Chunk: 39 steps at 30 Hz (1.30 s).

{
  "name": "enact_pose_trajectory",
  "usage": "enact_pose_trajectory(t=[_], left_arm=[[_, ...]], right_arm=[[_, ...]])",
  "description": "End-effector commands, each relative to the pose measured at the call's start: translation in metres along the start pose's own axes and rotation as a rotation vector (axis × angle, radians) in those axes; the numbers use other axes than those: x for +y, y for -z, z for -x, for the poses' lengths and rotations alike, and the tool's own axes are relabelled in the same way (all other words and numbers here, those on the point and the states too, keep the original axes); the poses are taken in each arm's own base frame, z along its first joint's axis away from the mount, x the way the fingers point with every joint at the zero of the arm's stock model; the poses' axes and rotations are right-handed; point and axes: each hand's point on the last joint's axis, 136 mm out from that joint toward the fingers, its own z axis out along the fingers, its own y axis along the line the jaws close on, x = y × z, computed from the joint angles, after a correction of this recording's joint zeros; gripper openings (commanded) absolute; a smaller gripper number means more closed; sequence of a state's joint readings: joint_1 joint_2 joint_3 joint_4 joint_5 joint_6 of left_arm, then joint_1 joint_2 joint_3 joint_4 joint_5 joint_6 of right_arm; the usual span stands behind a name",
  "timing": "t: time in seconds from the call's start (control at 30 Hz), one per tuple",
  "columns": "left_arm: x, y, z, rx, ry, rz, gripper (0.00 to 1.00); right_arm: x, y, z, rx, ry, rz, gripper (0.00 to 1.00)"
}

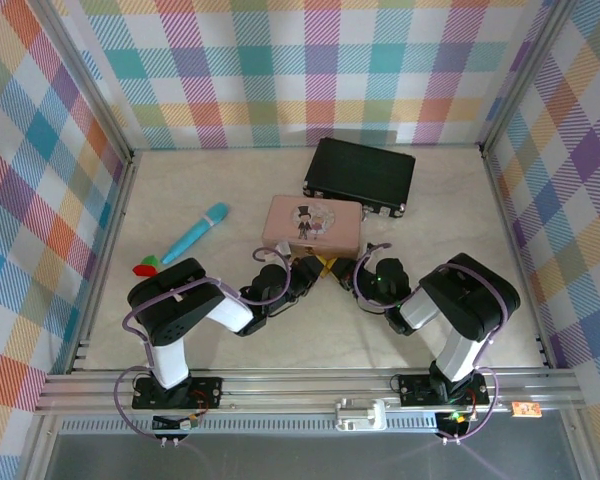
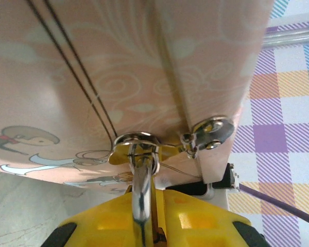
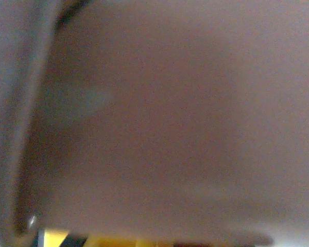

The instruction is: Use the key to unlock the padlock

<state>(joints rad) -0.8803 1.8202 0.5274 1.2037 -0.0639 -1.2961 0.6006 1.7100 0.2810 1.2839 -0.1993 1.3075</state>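
Note:
The padlock (image 2: 140, 180) shows as a silver shackle that runs up through the ring of the pink tin's (image 2: 92, 67) front clasp. My left gripper (image 2: 157, 200) has its yellow fingers (image 2: 201, 216) shut on the padlock, and its brass body is hidden between them. From above, the left gripper (image 1: 312, 268) and the right gripper (image 1: 338, 268) meet at the near edge of the pink tin (image 1: 313, 222). The right wrist view is a close blur of the tin's wall, with a strip of the right gripper's (image 3: 144, 242) yellow fingers at the bottom. The key is hidden.
A black case (image 1: 360, 173) lies just behind the tin at the back right. A blue pen-like stick (image 1: 195, 232) lies to the left, with a small red and green object (image 1: 146, 266) near it. Plaid walls close in the table on three sides.

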Motion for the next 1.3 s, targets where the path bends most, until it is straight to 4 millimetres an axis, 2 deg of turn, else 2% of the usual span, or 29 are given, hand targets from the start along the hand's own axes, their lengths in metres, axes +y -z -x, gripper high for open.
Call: enact_pose_trajectory(t=[0.0,0.13,0.33,0.43,0.7,0.8,0.93,1.13,1.2,1.27], left_arm=[[-0.060,0.007,0.011,-0.074,-0.049,-0.188,0.00],[-0.034,0.021,0.033,-0.189,-0.064,-0.107,0.00],[-0.030,0.045,0.046,-0.248,-0.149,-0.029,0.00],[-0.030,0.051,0.048,-0.254,-0.166,-0.009,0.00],[-0.010,0.064,0.055,-0.302,-0.179,0.051,0.00],[-0.008,0.060,0.057,-0.316,-0.207,0.051,0.00],[-0.010,0.049,0.061,-0.348,-0.216,0.017,0.00],[-0.002,0.011,0.055,-0.332,-0.213,0.004,0.00],[0.001,0.003,0.056,-0.335,-0.223,0.010,0.01],[0.003,0.001,0.058,-0.344,-0.241,0.021,0.07]], right_arm=[[-0.003,0.010,-0.021,0.062,0.026,-0.033,0.00],[0.005,0.015,-0.021,0.088,0.119,-0.082,0.00],[0.015,0.020,-0.013,0.135,0.268,-0.176,0.00],[0.016,0.008,-0.015,0.175,0.276,-0.168,0.00],[0.027,-0.045,-0.014,0.247,0.299,-0.052,0.00],[0.035,-0.059,-0.011,0.269,0.334,-0.034,0.00],[0.031,-0.059,-0.008,0.273,0.366,-0.069,0.00],[0.025,-0.038,0.000,0.246,0.372,-0.104,0.00],[0.023,-0.028,0.000,0.239,0.379,-0.144,0.00],[0.024,-0.018,0.002,0.222,0.396,-0.162,0.00]])
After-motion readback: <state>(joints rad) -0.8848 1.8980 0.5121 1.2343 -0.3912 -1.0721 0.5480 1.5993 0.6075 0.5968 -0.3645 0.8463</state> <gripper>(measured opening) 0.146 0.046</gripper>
